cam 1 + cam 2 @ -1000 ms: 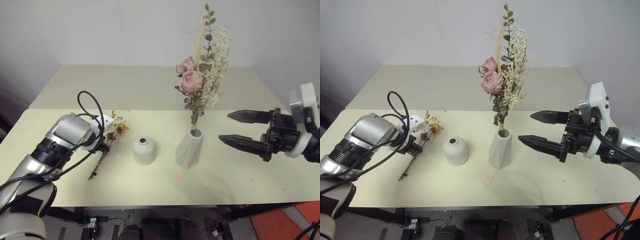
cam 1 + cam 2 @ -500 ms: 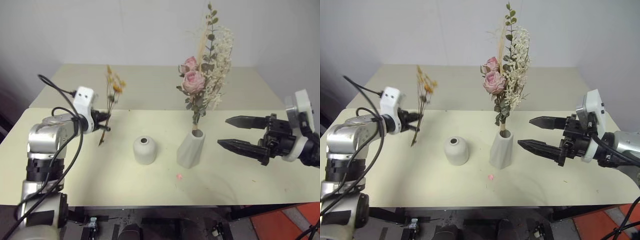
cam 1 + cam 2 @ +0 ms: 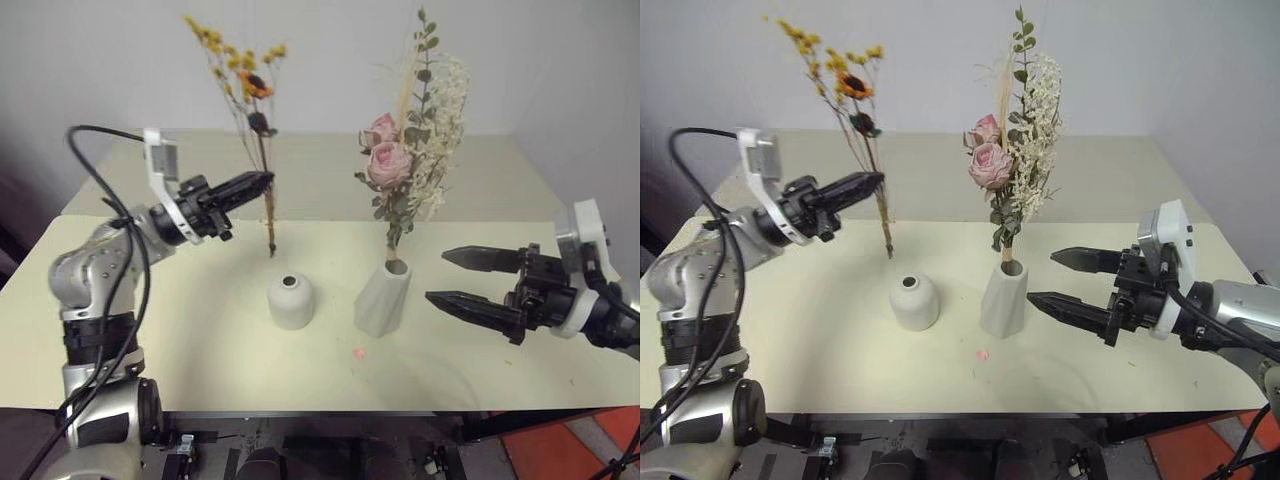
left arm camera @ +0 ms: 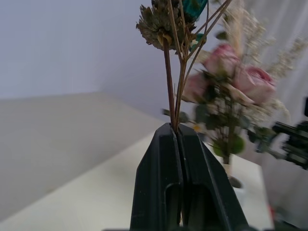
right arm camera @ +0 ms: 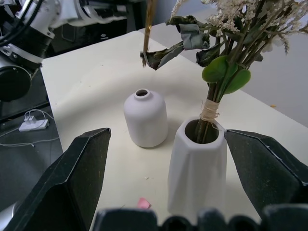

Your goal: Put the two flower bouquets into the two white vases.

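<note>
Nearest the camera, a small pink scrap (image 3: 357, 352) lies on the cream table (image 3: 200, 350) just in front of the two vases. The short round vase (image 3: 290, 300) stands empty, hole up, and the taller faceted vase (image 3: 381, 297) stands just beside it on the robot's right, not touching. The large bouquet (image 3: 410, 150) with pink roses, white sprigs and eucalyptus stands upright in the tall vase, its stems tied with twine at the mouth. To the right, the right gripper (image 3: 462, 279) hangs well above the table, arm reaching in from the right edge, roughly level and pointing left toward the tall vase, its two black fingers (image 3: 470, 305) spread wide apart with nothing between them, near the vase but clear of it. On the left, the left arm is raised with elbow bent, cable looping over it, forearm pointing right and slightly up. The left gripper (image 3: 262, 180) is clamped tight on the thin stems of the small bouquet (image 3: 245, 75), gripping them low down. That bouquet is held upright in the air, yellow flowers and orange sunflower at the top, stem ends hanging down behind and above the short vase, well clear of its hole. A second table (image 3: 320, 160) butts on behind, against a white wall (image 3: 120, 60).
</note>
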Robot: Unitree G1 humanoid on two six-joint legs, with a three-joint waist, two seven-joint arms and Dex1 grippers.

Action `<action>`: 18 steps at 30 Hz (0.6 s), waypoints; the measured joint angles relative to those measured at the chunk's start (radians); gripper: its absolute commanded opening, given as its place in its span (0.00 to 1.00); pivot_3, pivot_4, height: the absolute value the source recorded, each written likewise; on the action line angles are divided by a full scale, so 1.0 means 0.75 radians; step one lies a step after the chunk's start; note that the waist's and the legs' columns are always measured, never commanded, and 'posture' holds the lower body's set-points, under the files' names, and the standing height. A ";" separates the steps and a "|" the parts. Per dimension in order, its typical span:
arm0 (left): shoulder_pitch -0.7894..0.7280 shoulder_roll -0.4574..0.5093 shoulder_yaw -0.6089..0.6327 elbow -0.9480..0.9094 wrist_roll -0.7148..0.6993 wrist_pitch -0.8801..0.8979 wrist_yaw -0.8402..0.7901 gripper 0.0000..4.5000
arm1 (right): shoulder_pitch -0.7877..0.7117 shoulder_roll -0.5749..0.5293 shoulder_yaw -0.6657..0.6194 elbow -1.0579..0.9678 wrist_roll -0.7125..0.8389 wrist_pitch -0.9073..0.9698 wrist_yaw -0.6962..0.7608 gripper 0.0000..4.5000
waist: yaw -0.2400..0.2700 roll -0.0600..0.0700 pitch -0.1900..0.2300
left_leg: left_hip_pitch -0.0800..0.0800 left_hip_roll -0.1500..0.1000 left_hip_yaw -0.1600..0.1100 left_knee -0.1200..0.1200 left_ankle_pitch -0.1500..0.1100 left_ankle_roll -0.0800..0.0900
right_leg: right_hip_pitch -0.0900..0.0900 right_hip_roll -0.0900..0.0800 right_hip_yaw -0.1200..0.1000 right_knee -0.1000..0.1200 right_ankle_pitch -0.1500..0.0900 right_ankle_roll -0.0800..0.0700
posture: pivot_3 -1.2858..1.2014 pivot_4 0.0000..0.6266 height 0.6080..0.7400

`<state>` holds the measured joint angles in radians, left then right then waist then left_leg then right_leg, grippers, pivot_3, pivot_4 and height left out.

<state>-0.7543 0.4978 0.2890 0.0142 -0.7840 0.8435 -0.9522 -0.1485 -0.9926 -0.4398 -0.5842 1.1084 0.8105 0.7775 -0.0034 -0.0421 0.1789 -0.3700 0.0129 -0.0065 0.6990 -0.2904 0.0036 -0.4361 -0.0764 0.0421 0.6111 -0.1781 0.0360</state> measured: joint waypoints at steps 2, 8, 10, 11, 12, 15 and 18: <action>0.000 -0.010 -0.037 0.007 0.002 -0.038 -0.024 0.00 | 0.008 0.000 -0.001 -0.009 0.008 0.000 -0.013 1.00 | -0.004 0.000 0.000 | 0.000 0.000 0.000 0.000 0.000 0.000 | 0.000 0.000 0.000 0.000 0.000 0.000 | 0.52 0.24 1.00; 0.000 -0.021 -0.109 0.056 0.030 -0.124 -0.082 0.00 | 0.023 0.000 -0.016 -0.023 0.020 0.000 -0.036 1.00 | -0.011 0.000 0.000 | 0.000 0.000 0.000 0.000 0.000 0.000 | 0.000 0.000 0.001 0.000 0.000 0.000 | 0.52 0.24 1.00; 0.000 -0.021 -0.124 0.059 0.045 -0.139 -0.087 0.00 | 0.034 0.000 -0.025 -0.025 0.022 0.000 -0.041 1.00 | -0.011 0.000 0.000 | 0.000 0.000 0.000 0.000 0.000 0.000 | 0.000 0.000 0.001 0.000 0.000 0.000 | 0.52 0.24 1.00; 0.000 -0.020 -0.125 0.060 0.047 -0.141 -0.091 0.00 | 0.039 0.000 -0.030 -0.025 0.022 0.000 -0.045 1.00 | -0.011 0.000 0.000 | 0.000 0.000 0.000 0.000 0.000 0.000 | 0.000 0.000 0.001 0.000 0.000 0.000 | 0.52 0.24 1.00; 0.001 -0.017 -0.126 0.061 0.048 -0.142 -0.095 0.00 | 0.044 0.000 -0.034 -0.028 0.022 0.000 -0.048 1.00 | -0.011 0.000 0.000 | 0.000 0.000 0.000 0.000 0.000 0.000 | 0.000 0.000 0.001 0.000 0.000 0.000 | 0.52 0.24 1.00; 0.017 0.002 -0.126 0.061 0.048 -0.143 -0.113 0.00 | 0.050 0.000 -0.038 -0.040 0.027 0.000 -0.056 1.00 | -0.013 0.000 0.000 | 0.001 0.000 0.000 0.000 0.000 0.000 | 0.000 0.000 0.001 0.000 0.000 0.000 | 0.52 0.24 1.00; 0.033 0.018 -0.126 0.061 0.048 -0.143 -0.126 0.00 | 0.050 0.000 -0.038 -0.048 0.036 0.000 -0.064 1.00 | -0.012 0.000 0.000 | 0.001 0.000 0.000 0.000 0.000 0.000 | 0.000 0.000 0.001 0.000 0.000 0.000 | 0.52 0.24 1.00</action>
<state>-0.7297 0.5117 0.1945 0.0601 -0.7482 0.7364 -1.0465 -0.1111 -0.9927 -0.4685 -0.6203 1.1357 0.8105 0.7296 -0.0122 -0.0421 0.1789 -0.3696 0.0131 -0.0065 0.6991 -0.2904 0.0036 -0.4362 -0.0761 0.0425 0.6113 -0.1781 0.0361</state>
